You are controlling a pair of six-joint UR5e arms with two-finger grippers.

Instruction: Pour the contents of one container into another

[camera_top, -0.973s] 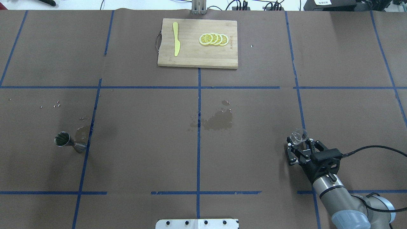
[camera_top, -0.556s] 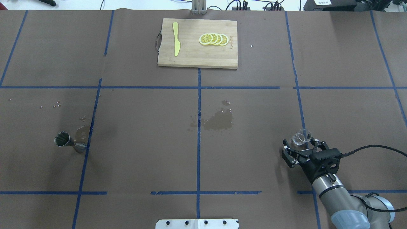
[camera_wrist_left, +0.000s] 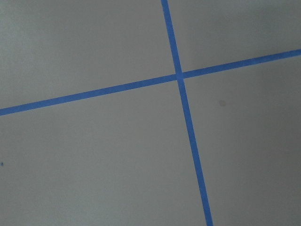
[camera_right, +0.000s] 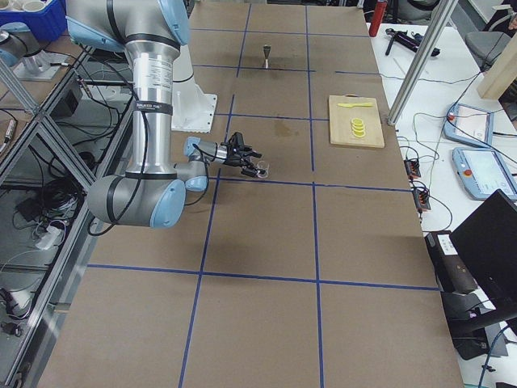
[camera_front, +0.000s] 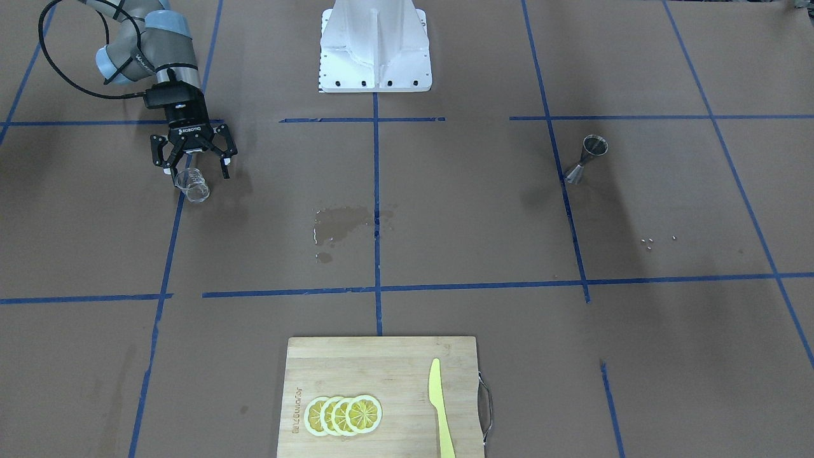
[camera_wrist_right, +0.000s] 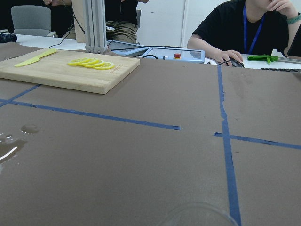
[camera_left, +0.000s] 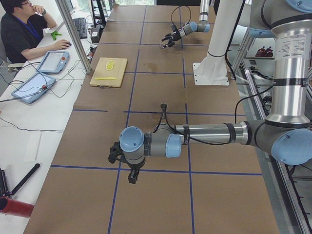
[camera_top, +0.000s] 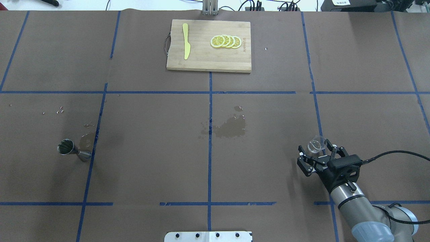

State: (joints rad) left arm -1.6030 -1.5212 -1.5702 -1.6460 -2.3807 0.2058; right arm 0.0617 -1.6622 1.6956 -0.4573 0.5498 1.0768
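Overhead exterior comes first: we see the right gripper [camera_top: 317, 151] low over the surface [camera_top: 151, 161] at the near right, its jaws spread wide and gripping nothing. The glass cup [camera_top: 317, 144] stands upright just beyond the fingertips, apart from both as far as we can tell. The jigger [camera_top: 72, 150] stands upright well apart on the left, beside a line of blue tape [camera_top: 89, 168]. Between the two lies a wet patch [camera_top: 231, 127]. At the far edge a cutting board [camera_top: 208, 62] carries lemon slices [camera_top: 225, 41] and a yellow knife [camera_top: 185, 41].

Exterior front-facing mirrors this. The glass cup sits on that view's left, just in front of the wide-spread right gripper, and the jigger stands on that view's right.

Exterior left puts the left arm near us. The left gripper [camera_left: 130, 171] hangs over a crossing of blue tape, and we can tell it is spread wide. The jigger stands farther along the surface.

Exterior right shows the near arm reaching out low, with the glass cup at the tips of the right gripper and the jigger far off.

Left wrist-mounted gives us only the surface and two crossing lines of blue tape.

Right wrist-mounted catches the faint rim of the glass cup at the bottom edge. The cutting board lies at the far left, and an operator [camera_wrist_right: 244, 28] sits beyond the surface.
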